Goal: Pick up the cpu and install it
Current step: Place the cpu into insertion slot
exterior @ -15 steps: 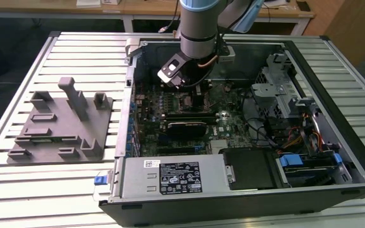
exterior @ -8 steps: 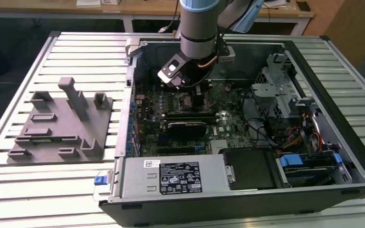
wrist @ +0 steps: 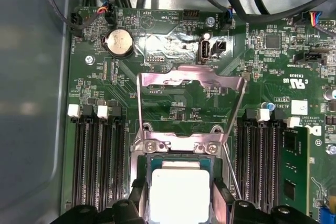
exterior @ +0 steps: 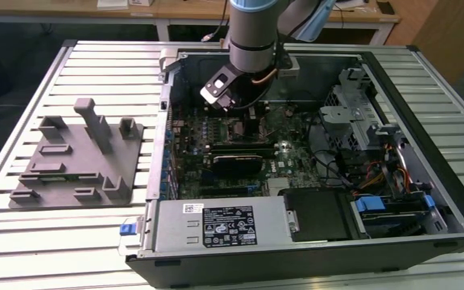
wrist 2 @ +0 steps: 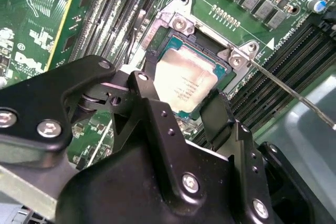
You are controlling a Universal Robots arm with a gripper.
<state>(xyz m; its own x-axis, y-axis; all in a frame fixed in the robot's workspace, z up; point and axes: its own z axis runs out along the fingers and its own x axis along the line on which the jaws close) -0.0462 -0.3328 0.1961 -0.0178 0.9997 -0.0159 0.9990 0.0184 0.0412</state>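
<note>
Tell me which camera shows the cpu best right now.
The second wrist view: the cpu shows most of its silvery top plate, seated at the socket. The first wrist view has the cpu too, but glared white and cut by the picture's edge. In the exterior view the arm stands over that spot.

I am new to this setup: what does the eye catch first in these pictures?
In the exterior view, the robot arm inside the open computer case strikes first. In both wrist views the silvery cpu lies in its socket at the gripper; beside it, the metal load plate stands flipped open.
</note>
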